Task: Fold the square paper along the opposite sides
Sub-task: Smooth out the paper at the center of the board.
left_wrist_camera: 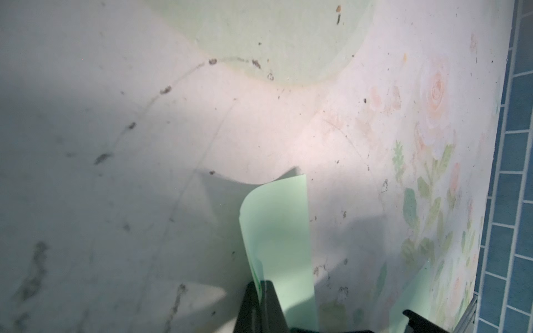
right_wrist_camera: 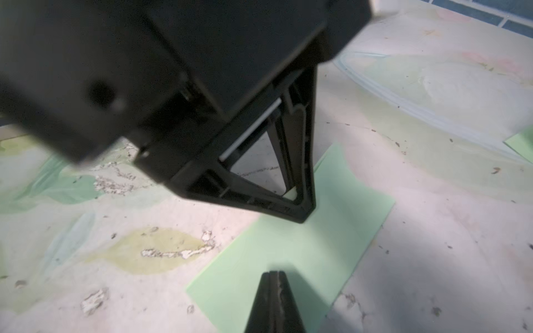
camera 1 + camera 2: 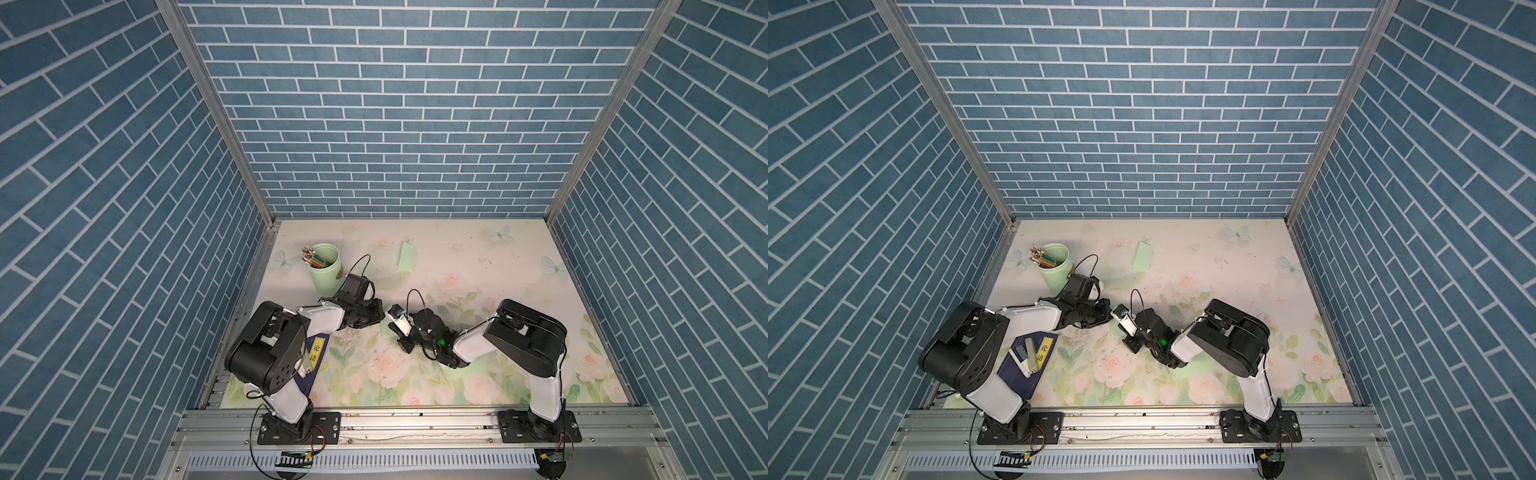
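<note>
Top views first: we see both arms folded in over the floral table mat [image 3: 478, 266], wrists nearly meeting mid-table; left gripper [image 3: 380, 316] and right gripper [image 3: 392, 328] sit just beside each other, and the paper under them is mostly hidden by the arms in both top views. A separate folded green strip [image 3: 408, 255] lies further back, well apart from the grippers, near the green pencil cup [image 3: 326, 270]; a dark blue book [image 3: 1027, 363] with an eraser on it lies by the left arm's base. Left wrist view: we see the green paper [image 1: 278, 230] curled upward with its free end off the mat, and the left gripper [image 1: 261, 291] clamped on its lower edge, jaws together on the sheet. Right wrist view: the paper [image 2: 288, 253] lies mostly flat on the mat, the right gripper [image 2: 272, 276] has its jaws pressed together with the tip over the sheet near its edge; we cannot tell whether it pinches the sheet, and the left gripper [image 2: 302, 213] comes down onto the same paper further along
</note>
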`<state>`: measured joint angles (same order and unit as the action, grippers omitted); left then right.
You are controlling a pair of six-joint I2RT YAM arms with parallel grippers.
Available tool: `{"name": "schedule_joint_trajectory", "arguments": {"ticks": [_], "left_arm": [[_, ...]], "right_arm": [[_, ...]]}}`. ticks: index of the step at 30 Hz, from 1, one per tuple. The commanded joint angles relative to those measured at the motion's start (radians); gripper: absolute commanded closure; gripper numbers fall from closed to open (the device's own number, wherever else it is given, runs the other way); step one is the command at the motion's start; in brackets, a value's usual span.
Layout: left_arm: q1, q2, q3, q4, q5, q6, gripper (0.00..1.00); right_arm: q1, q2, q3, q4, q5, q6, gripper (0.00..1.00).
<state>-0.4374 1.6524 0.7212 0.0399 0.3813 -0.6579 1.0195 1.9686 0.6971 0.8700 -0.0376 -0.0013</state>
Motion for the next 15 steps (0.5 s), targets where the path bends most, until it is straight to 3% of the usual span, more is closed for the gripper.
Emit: {"name": "schedule_joint_trajectory", "arguments": {"ticks": [1,15], "left_arm": [[-0.001,0.023,-0.010,-0.064,-0.035,0.020,1.00],[0.017,0.010,-0.019,-0.080,-0.045,0.033,1.00]], "right_arm": [[-0.011,-0.024,-0.054,-0.058,0.031,-0.023,1.00],[-0.020,-0.081,-0.156,-0.047,0.086,-0.046,1.00]]}}
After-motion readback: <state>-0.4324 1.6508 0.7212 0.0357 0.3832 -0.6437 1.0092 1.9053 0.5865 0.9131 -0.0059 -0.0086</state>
